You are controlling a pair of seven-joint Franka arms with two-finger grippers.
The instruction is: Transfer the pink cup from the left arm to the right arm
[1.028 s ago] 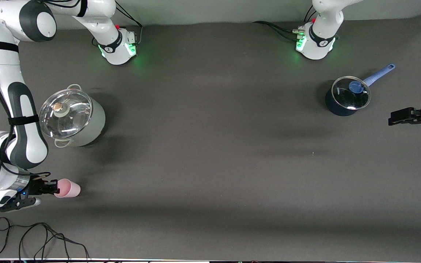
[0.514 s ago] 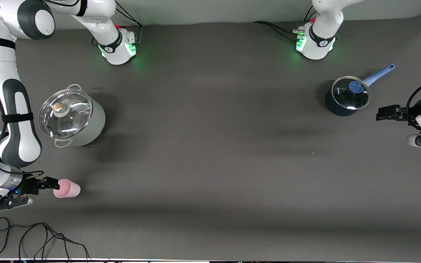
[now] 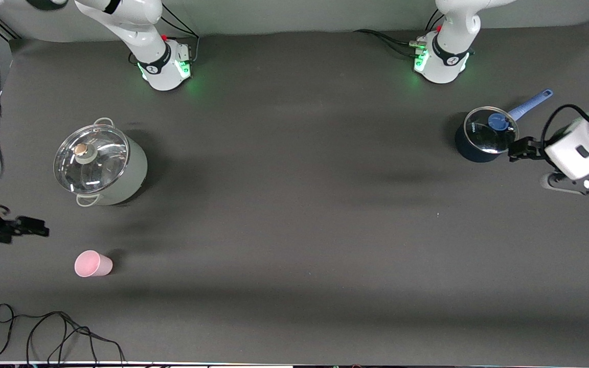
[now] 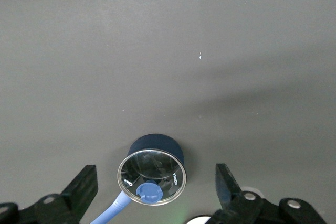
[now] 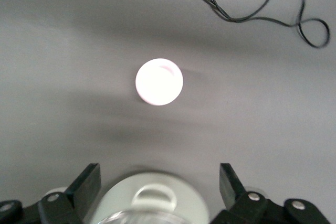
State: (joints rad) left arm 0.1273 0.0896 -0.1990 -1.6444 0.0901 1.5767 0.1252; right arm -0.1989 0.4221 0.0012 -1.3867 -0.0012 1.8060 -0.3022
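On the table stands the pink cup (image 3: 93,263), both end effectors spread wide per wrist views only.

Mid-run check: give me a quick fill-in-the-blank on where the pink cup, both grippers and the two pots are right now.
1. The pink cup stands on the table, held by ____ gripper.
2. The cup is ____ to the front camera than the grey pot.
3. The left gripper is beside the ____ saucepan.
4. The right gripper has its fingers ____.

Missing words: neither; nearer; blue; open
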